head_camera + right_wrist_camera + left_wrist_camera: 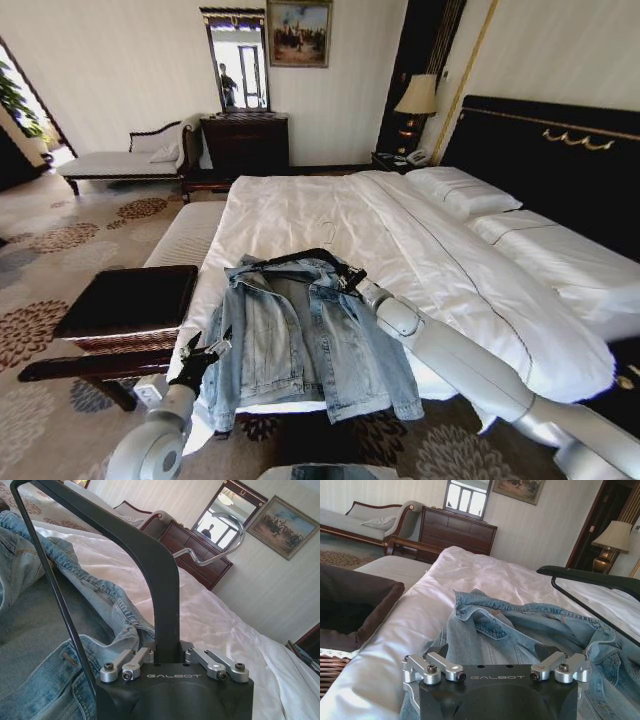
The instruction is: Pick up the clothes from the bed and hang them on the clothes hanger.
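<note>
One jacket (305, 335) is lying open on the bed (420, 250), unhung; right gripper (350, 283) is clamping the hanger (150, 565) at its collar, left gripper (205, 352) is waiting spread.

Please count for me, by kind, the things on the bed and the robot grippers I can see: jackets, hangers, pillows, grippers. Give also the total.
Denim jacket: 1
Black clothes hanger, held by the right gripper: 1
White pillows: 2
Grippers, with the left gripper near the jacket's sleeve: 2
Total: 6
</note>
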Robot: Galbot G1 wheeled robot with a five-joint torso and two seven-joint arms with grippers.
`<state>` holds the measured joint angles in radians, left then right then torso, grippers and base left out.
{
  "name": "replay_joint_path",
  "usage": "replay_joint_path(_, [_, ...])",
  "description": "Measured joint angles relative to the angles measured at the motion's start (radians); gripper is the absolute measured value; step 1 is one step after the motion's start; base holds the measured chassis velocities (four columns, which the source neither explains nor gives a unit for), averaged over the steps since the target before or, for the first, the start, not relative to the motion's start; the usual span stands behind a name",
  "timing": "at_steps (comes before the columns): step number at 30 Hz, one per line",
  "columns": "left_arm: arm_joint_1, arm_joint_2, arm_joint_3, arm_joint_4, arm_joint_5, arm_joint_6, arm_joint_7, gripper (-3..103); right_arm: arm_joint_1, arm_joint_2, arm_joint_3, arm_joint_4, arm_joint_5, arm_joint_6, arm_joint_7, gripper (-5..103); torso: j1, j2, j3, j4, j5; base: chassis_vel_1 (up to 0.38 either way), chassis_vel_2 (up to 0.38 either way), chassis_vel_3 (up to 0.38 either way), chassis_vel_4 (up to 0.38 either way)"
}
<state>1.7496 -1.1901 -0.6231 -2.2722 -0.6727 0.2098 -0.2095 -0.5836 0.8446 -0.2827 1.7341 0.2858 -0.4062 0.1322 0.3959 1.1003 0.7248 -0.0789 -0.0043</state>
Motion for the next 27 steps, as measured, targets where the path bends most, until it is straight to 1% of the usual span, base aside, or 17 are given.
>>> replay_joint_path(3, [0.000,0.000,0.000,-0.001,0.000,-0.007,0.000,98,0.000,0.000,0.000,-0.001,0.013,0.002,0.004,22,0.000,0.000,0.000,0.0004,-0.0007,0.000,0.000,0.000,0.000])
replay_joint_path(12, [0.011,-0.010,-0.001,0.000,0.002,-0.030,0.003,98,-0.006,-0.001,0.003,-0.003,0.065,0.022,0.033,22,0.000,0.000,0.000,0.0000,0.0000,0.000,0.000,0.000,0.000])
replay_joint_path(19, [0.021,-0.012,-0.003,0.005,0.011,-0.035,0.004,96,-0.013,-0.011,0.008,-0.002,0.062,0.024,0.038,22,0.000,0.000,0.000,0.0002,-0.0002,0.000,0.000,0.000,0.000])
replay_joint_path(27, [0.016,-0.012,0.005,0.002,0.020,-0.036,0.004,96,-0.020,-0.019,0.013,0.009,0.051,0.025,0.042,22,0.000,0.000,0.000,0.0001,-0.0002,-0.083,0.074,0.069,-0.080])
